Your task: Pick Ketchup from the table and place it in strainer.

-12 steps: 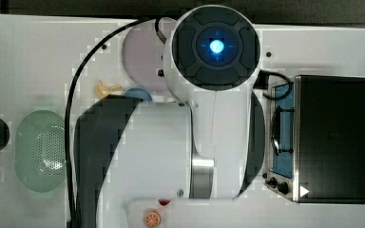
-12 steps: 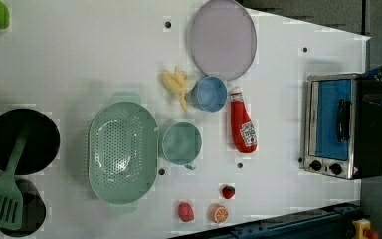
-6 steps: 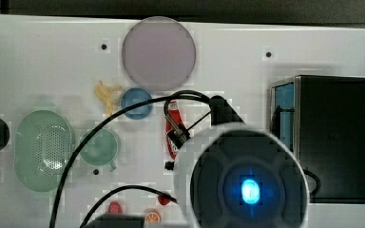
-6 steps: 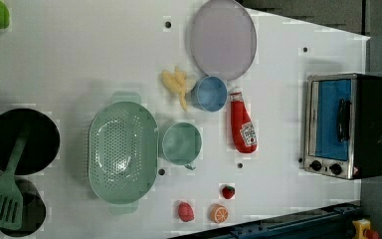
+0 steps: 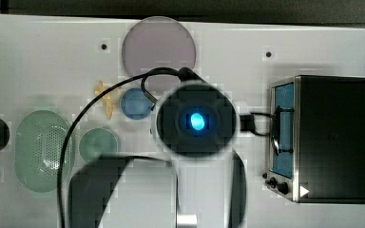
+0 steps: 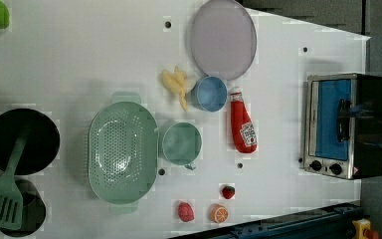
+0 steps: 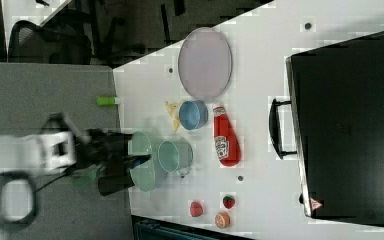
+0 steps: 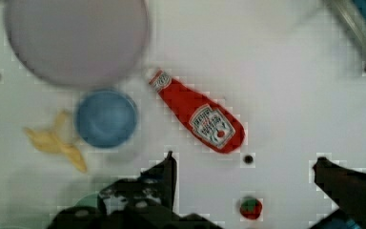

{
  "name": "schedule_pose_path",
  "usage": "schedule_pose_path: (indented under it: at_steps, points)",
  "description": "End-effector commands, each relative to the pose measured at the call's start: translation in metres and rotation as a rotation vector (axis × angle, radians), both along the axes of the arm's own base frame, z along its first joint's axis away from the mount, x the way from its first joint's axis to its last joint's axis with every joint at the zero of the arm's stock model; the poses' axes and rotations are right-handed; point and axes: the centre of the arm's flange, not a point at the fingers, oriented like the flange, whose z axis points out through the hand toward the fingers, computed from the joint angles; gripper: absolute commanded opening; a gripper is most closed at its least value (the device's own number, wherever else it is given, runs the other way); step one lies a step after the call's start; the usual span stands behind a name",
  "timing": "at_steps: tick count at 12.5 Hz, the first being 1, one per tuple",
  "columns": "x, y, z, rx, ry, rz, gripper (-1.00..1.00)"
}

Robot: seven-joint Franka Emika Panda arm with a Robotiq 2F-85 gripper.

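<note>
Item 1: ketchup bottle (image 6: 242, 124), lying flat on the white counter (image 6: 79, 59), just beside the blue bowl (image 6: 210, 93) and below the grey plate (image 6: 222, 37) in the left view; untouched.

Item 2: mint strainer (image 6: 123, 152), holding nothing, beside the green cup (image 6: 180, 143), apart from the bottle.

Item 3: hand (image 8: 243, 164), fingers spread wide, hovering above the bottle, gripping nothing, probably lining up for the pick.

Item 4: toaster oven (image 6: 345, 124), well clear.

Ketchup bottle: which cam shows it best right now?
The wrist view: the ketchup bottle lies large and unblocked on the table, cap and label clear. The left view and right view also show it whole but smaller, beside the blue bowl.
</note>
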Motion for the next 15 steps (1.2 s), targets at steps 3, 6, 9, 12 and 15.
schedule_pose_path:
  at_steps: [3,6,9,12,15]
  points:
    - [0.012,0.005,-0.128,0.05,0.071,0.369,1.0]
    - [0.011,0.007,-0.184,0.083,0.073,0.58,1.0]
    - [0.011,0.008,-0.23,0.106,0.061,0.736,1.0]
    - [0.012,0.009,-0.268,0.106,0.048,0.807,1.0]
    - [0.009,0.011,-0.304,0.096,0.072,0.85,1.0]
